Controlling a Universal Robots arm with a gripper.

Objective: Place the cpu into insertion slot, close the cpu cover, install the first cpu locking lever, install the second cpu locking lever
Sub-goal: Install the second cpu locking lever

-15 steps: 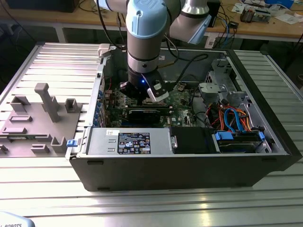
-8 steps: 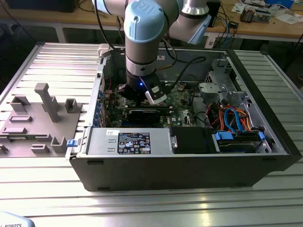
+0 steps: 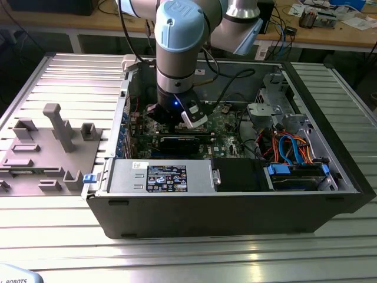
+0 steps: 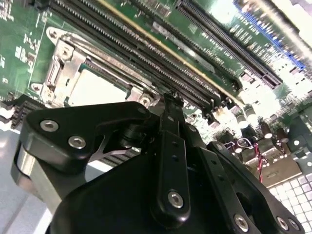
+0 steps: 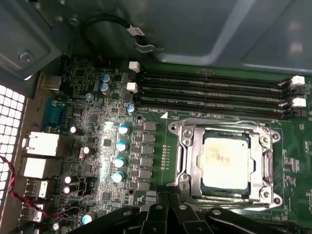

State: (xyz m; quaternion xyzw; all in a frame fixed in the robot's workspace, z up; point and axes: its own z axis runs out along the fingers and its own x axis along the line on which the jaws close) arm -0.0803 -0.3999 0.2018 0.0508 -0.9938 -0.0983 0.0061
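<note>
From the exterior view I see my arm reaching down into the open computer case, which lies on the ribbed metal surface. The end effector sits low over the green motherboard, toward the exterior view's left part of the board. A grey fixture block stands on the surface right beside the case, on the exterior view's left.

In the second wrist view, the end effector's black fingers look pressed together with nothing between them, so I read it as clenched and empty. Just beyond the fingertips lies the insertion slot, with the cpu pale inside it, beside the long memory slots.

In the first wrist view, the cpu lies flat in the insertion slot, its dull silver top showing through the square opening of the cpu cover, which lies down around it. The memory slots run parallel just beside the socket. The end effector's linkage is near the socket's edge; whether it touches the frame I cannot tell.
</note>
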